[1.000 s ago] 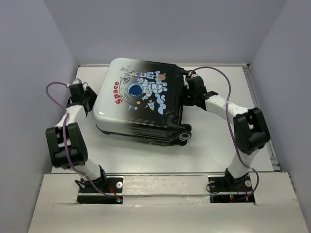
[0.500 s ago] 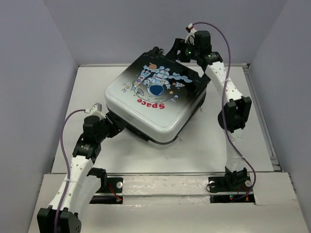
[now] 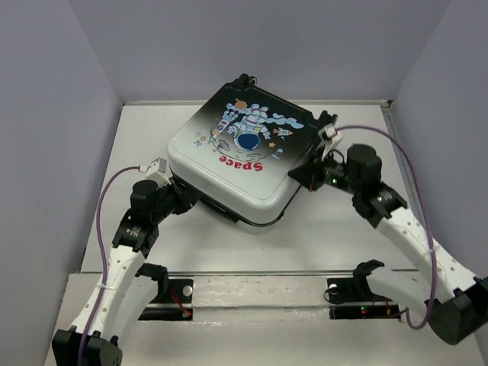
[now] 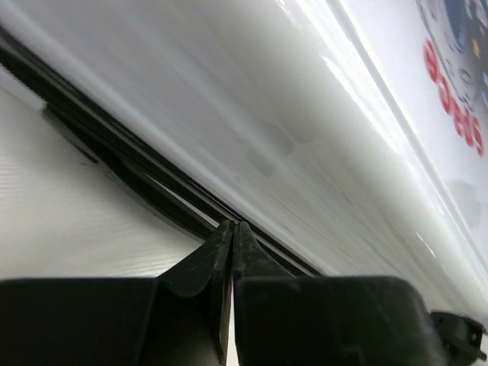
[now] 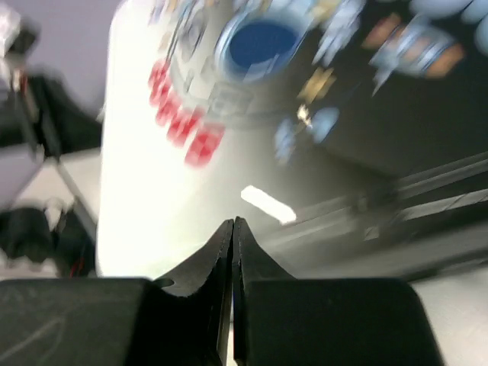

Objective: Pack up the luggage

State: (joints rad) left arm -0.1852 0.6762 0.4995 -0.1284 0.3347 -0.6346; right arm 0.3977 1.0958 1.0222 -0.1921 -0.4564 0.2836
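The luggage (image 3: 242,156) lies closed and flat on the table, astronaut and red "Space" print up, turned cornerwise. My left gripper (image 3: 185,200) is shut, its tips (image 4: 232,226) against the dark zipper seam under the silver shell (image 4: 320,130) at the near-left side. My right gripper (image 3: 305,174) is shut, its tips (image 5: 232,222) at the shell's right edge, with the print (image 5: 252,46) blurred beyond. Nothing shows between either pair of fingers. The lining is hidden.
The white table (image 3: 335,236) is boxed in by grey walls on the left (image 3: 53,152), back and right. A raised rail (image 3: 408,191) runs along the table's right edge. Purple cables loop from both wrists.
The luggage turned from its earlier pose, then stayed. Over the last half second my right arm swung from the far back corner up to the right side. The left arm barely moved.
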